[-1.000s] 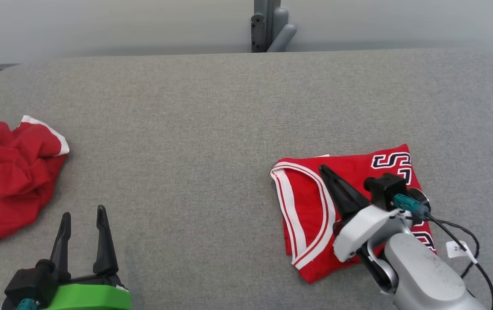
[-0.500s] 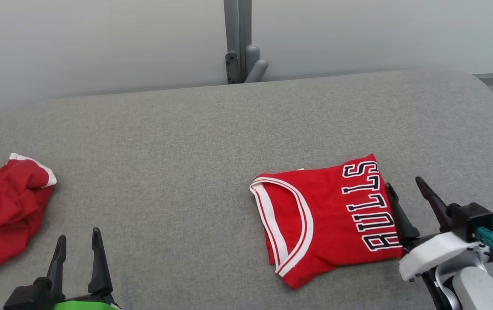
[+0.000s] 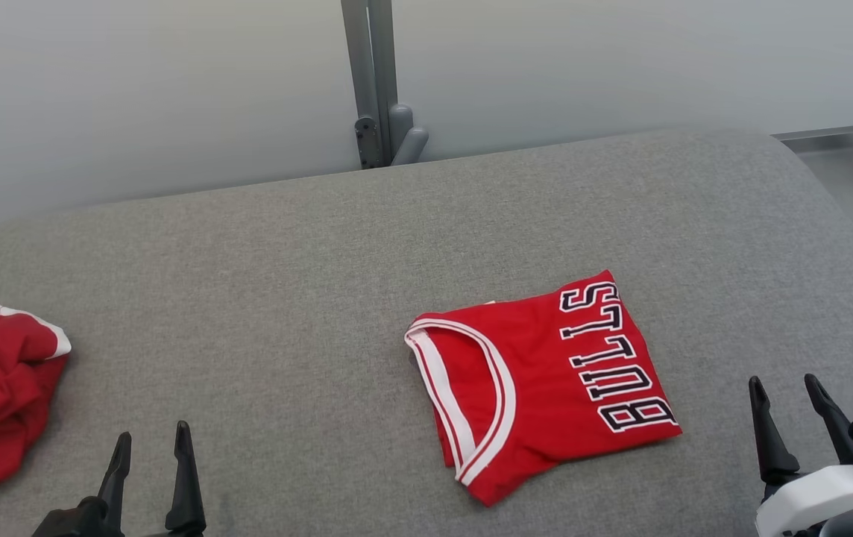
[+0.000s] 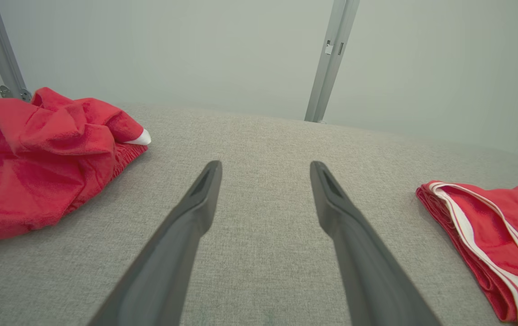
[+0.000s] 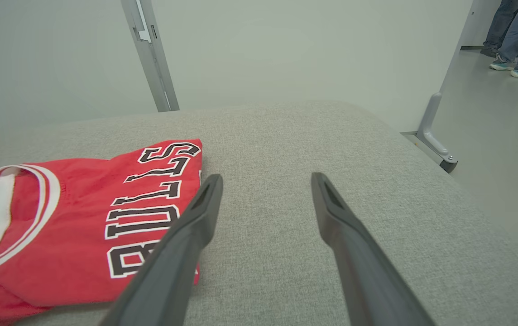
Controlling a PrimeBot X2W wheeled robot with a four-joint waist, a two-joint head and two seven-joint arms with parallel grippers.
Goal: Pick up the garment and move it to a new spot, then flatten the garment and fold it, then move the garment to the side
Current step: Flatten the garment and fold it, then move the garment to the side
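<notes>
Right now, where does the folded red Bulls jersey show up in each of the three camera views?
Head view: folded red Bulls jersey lies right of centre on the grey table.
Left wrist view: jersey at the lower right edge, collar end nearest.
Right wrist view: jersey at the lower left, lettering readable.
Shared landmark: the grey metal post standing behind the table.

The left gripper (image 3: 153, 440) stood well apart from the folded garment (image 3: 538, 395), off its collar side, both dark fingers (image 3: 184, 477) spread wide and holding nothing. The right gripper (image 3: 783, 388) sat near the garment's lettered edge without touching it, jaws parted just as wide and empty, pointing the same way.
</notes>
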